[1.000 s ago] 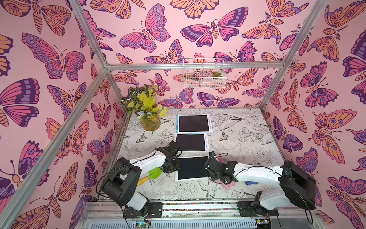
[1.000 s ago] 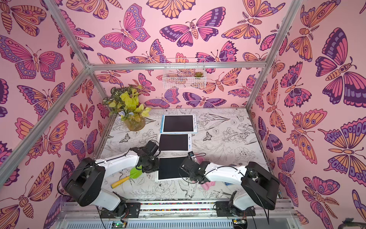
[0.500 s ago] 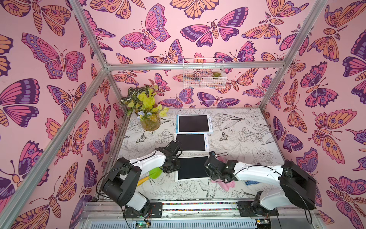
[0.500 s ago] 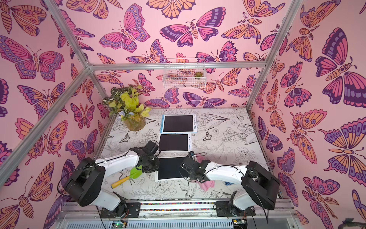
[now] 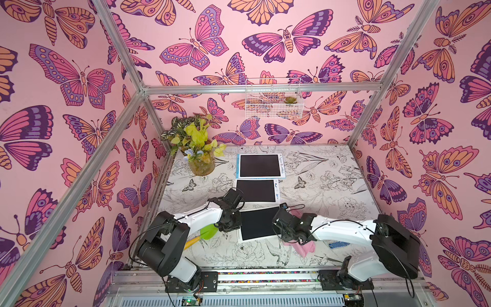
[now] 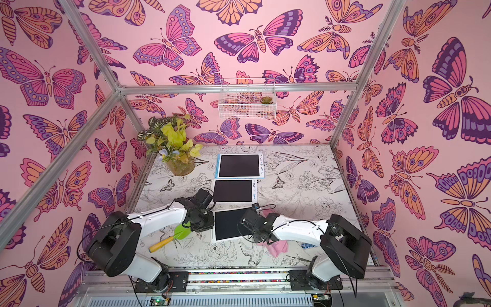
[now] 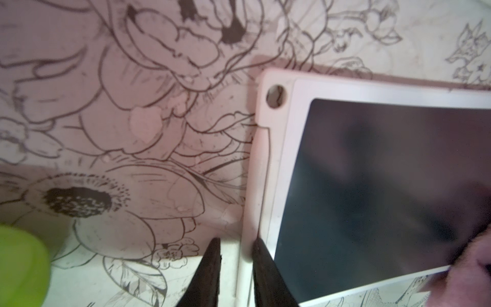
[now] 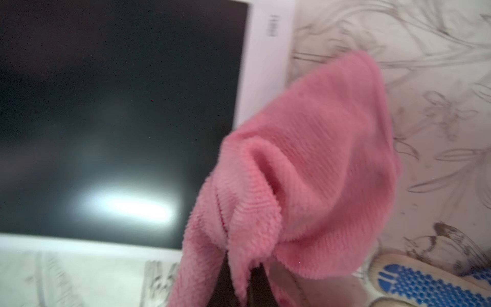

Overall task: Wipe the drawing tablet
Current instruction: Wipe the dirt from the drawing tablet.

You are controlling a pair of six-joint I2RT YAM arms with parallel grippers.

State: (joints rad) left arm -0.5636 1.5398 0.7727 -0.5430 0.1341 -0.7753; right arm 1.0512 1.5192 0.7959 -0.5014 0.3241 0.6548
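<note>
Three drawing tablets lie in a column. The nearest drawing tablet [image 5: 256,223] [image 6: 228,224] has a dark screen and a white frame. My left gripper [image 5: 233,226] [image 7: 236,255] is part open at the white left rim of this tablet [image 7: 372,199], one finger on each side of the rim. My right gripper [image 5: 281,231] [image 8: 243,279] is shut on a pink cloth [image 8: 305,172] [image 5: 303,245]. The cloth hangs over the near right corner of the tablet [image 8: 119,106] and onto the table beside it.
Two more tablets [image 5: 255,190] [image 5: 259,165] lie behind the nearest one. A green spatula with a yellow handle [image 5: 208,231] lies by the left arm. A blue-dotted work glove lies under the right arm. A plant vase [image 5: 200,164] stands back left.
My right gripper has edged slightly along the tablet's right side with the cloth. The left gripper has stayed in place, but the tablet has turned a little.
</note>
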